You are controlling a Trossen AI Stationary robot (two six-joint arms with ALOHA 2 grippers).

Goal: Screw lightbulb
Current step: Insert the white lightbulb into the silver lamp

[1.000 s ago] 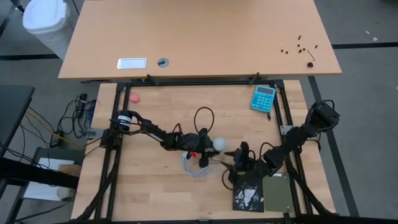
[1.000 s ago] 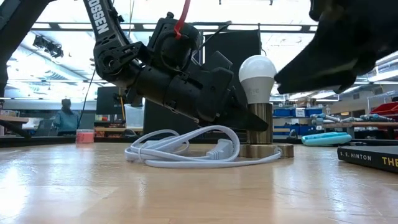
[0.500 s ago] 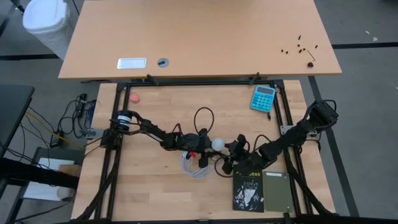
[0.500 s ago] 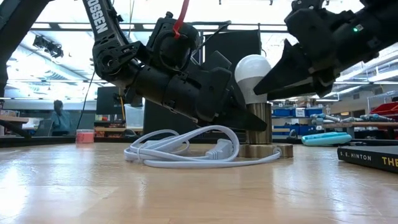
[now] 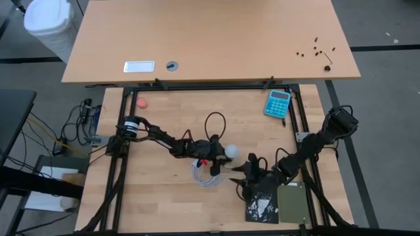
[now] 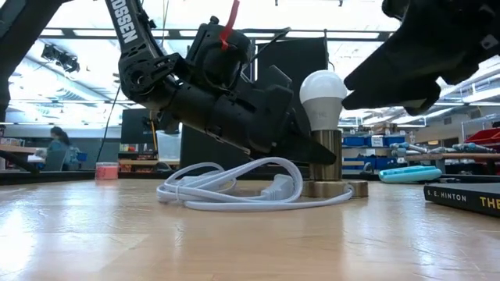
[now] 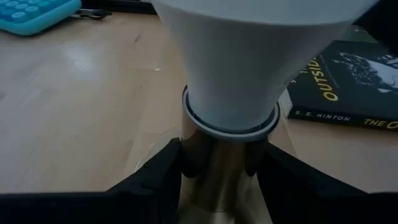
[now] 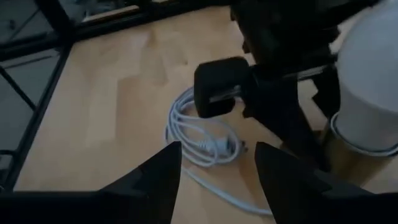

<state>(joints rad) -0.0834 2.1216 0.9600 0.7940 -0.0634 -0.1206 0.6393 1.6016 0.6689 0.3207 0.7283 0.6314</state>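
Left arm stretched from the table's left edge toward the middle, lying low. Left gripper (image 5: 222, 159) clamped on the brass socket (image 7: 217, 168) under the bulb (image 6: 323, 97), one finger (image 7: 152, 177) pressed to each side. Right arm bent in from the right edge, wrist raised above the table. Right gripper (image 5: 245, 168) just beside the bulb, apart from it, holding nothing; in its wrist view, fingers (image 8: 152, 180) parted by a narrow gap.
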